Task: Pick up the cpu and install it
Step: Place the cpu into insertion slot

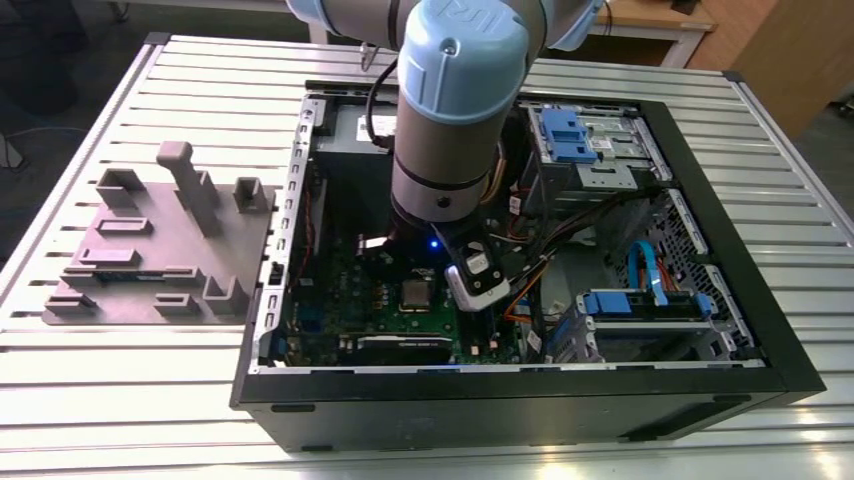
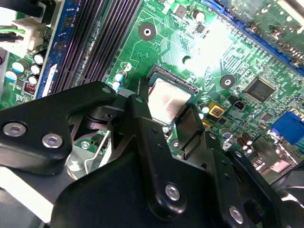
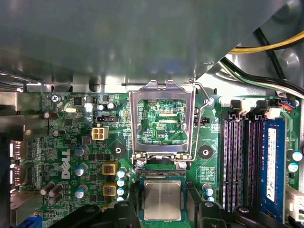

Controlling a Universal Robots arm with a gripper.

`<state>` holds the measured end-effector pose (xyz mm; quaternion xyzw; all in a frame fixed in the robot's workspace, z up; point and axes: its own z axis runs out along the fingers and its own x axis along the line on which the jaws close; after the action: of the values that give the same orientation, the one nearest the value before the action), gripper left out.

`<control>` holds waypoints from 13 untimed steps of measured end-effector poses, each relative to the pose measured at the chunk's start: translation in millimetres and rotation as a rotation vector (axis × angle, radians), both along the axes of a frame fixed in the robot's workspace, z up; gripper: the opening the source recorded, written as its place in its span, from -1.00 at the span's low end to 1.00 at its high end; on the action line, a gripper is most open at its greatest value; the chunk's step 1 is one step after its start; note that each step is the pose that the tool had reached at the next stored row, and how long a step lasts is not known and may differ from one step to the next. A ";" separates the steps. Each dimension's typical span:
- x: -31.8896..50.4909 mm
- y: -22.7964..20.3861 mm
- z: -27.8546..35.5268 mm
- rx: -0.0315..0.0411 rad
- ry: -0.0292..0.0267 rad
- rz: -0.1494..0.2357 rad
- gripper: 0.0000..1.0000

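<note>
In the second wrist view the gripper point(image 2: 165, 114) is placed astride the cpu point(image 2: 167, 99); it is clamped on the cpu. The cpu is seen lying flat in the socket point(image 3: 163, 176) of the green motherboard point(image 3: 71, 142), just beside the raised metal frame point(image 3: 134, 123). Farther off, the open computer case point(image 1: 534, 400) is laid on the slatted table point(image 1: 134, 400).

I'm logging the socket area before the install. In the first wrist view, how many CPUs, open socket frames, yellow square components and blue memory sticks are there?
cpu: 1
open socket frame: 1
yellow square components: 2
blue memory stick: 1
Total: 5
</note>
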<state>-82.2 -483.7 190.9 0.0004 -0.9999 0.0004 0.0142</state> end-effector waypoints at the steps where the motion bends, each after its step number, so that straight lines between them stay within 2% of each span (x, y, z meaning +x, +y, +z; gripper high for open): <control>1: 0.0 0.0 0.0 0.0000 0.0001 0.000 -0.06; 6: 0.0 0.0 0.0 0.0000 0.0032 0.000 -0.06; 13: -0.1 -0.5 -1.9 -0.0004 0.0036 -0.001 -0.06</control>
<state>-82.3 -484.2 189.0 0.0002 -0.9999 0.0006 0.0160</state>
